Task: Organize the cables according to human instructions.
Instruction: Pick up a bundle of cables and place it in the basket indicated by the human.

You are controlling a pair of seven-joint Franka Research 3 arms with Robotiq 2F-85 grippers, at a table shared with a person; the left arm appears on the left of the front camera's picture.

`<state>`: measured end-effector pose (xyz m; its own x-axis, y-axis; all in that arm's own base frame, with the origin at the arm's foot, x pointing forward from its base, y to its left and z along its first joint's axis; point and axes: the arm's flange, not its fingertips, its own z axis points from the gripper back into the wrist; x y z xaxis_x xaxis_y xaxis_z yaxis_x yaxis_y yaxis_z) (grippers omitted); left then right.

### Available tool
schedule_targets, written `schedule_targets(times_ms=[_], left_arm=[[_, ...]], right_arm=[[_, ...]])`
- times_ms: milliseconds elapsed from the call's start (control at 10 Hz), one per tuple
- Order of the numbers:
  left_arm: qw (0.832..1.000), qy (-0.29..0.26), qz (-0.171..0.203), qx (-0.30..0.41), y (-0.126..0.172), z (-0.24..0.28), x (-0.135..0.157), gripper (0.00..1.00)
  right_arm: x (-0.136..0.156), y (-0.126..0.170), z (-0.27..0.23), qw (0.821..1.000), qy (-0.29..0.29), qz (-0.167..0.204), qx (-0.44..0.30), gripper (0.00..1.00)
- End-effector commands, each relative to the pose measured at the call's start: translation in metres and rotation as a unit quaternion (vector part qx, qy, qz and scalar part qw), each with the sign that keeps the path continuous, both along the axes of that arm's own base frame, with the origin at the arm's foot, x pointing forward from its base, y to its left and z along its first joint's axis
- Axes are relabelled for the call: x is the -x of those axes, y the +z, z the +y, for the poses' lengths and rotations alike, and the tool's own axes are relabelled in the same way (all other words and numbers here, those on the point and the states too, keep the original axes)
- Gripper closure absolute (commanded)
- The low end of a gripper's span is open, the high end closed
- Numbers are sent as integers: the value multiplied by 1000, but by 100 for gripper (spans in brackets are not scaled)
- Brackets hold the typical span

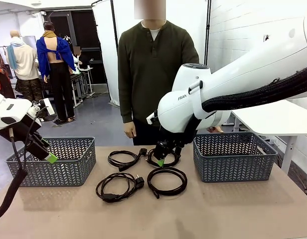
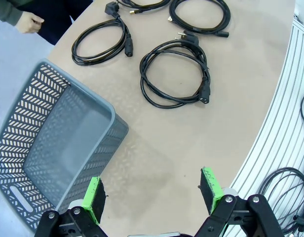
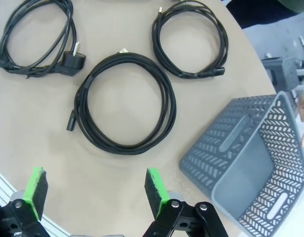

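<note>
Four coiled power cords point(image 1: 167, 181) lie mid-table, with bare tabletop point(image 1: 218, 209) toward six o'clock. The left basket point(image 1: 54, 162) at nine and right basket point(image 1: 233, 157) at three hem them in. My right gripper point(image 1: 162, 159) hangs spread and empty over a far cord, perhaps touching it. My left gripper point(image 2: 152, 190), also released, is beside its basket.

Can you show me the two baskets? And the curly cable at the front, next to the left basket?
Left basket point(image 1: 54, 169), front view, on its front wall.
Right basket point(image 1: 233, 167), front view, on its front wall.
Front left cable point(image 1: 139, 182), front view, on its chunky plug.
</note>
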<state>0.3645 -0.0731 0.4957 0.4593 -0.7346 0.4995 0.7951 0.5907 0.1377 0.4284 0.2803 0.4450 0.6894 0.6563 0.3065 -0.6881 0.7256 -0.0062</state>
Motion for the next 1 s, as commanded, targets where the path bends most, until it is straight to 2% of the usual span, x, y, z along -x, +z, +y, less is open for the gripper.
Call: schedule_targets(times_ms=[0, 400, 500, 600, 800, 900], left_arm=[[1000, 4, 4, 6, -1, 0, 1, 0], [1000, 4, 4, 6, -1, 0, 1, 0], [1000, 4, 4, 6, -1, 0, 1, 0], [1000, 4, 4, 6, -1, 0, 1, 0], [1000, 4, 4, 6, -1, 0, 1, 0], [1000, 4, 4, 6, -1, 0, 1, 0]], right_arm=[[-10, 0, 12, 1000, -13, 13, -1, 0], [-49, -8, 58, 996, -65, 53, -17, 0], [-27, -59, 29, 996, -70, 47, 4, 0], [-25, -63, 28, 995, -74, 60, 7, 0], [-19, -70, 18, 995, -82, 60, 18, 0], [-31, -67, 28, 995, -64, 74, 2, 0]])
